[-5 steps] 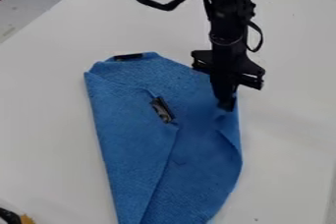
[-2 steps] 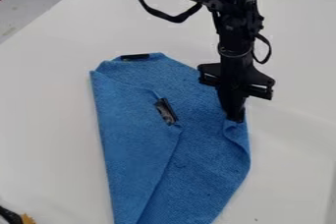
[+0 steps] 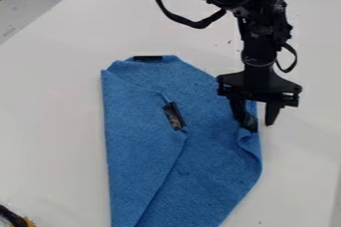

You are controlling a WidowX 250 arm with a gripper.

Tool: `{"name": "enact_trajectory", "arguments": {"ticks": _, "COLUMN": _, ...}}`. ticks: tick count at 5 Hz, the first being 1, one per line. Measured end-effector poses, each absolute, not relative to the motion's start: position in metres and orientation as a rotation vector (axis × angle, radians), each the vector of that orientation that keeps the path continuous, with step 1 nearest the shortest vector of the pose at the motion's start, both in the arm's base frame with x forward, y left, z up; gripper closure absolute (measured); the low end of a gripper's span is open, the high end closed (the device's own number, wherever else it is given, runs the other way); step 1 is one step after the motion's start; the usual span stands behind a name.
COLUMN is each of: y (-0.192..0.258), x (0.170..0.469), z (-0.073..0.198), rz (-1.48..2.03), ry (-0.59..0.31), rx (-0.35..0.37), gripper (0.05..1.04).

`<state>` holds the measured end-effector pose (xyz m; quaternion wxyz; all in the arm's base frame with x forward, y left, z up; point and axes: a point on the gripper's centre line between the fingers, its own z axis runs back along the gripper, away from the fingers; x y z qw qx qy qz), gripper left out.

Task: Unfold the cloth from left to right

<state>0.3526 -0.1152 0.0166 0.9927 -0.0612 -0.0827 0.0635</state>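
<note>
The blue, soft cloth (image 3: 143,136) lies partly folded on the white, flat worktop (image 3: 53,121). At its right edge, the black two-finger gripper (image 3: 258,122) has its jaws standing open.

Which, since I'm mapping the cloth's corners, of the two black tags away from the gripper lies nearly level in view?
The black tag at the top of the blue cloth; the other tag, at the folded flap, slants steeply.

white table (image 3: 53,136) | lower-left corner: black-and-yellow object (image 3: 13,216), possibly a tool
</note>
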Motion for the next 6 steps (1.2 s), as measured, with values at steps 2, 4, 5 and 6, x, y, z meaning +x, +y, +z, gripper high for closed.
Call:
{"name": "enact_trajectory", "arguments": {"ticks": 2, "y": -0.144, "x": 0.360, "z": 0.039, "rz": 0.175, "ry": -0.212, "rx": -0.056, "gripper": 0.079}}
{"name": "enact_trajectory", "arguments": {"ticks": 4, "y": -0.144, "x": 0.357, "z": 0.044, "rz": 0.085, "ry": -0.204, "rx": 0.028, "gripper": 0.084}}
{"name": "enact_trajectory", "arguments": {"ticks": 5, "y": -0.133, "x": 0.360, "z": 0.046, "rz": 0.036, "ry": -0.187, "rx": 0.049, "gripper": 0.084}}
{"name": "enact_trajectory", "arguments": {"ticks": 6, "y": -0.126, "x": 0.359, "z": 0.047, "rz": 0.016, "ry": -0.167, "rx": 0.062, "gripper": 0.084}}
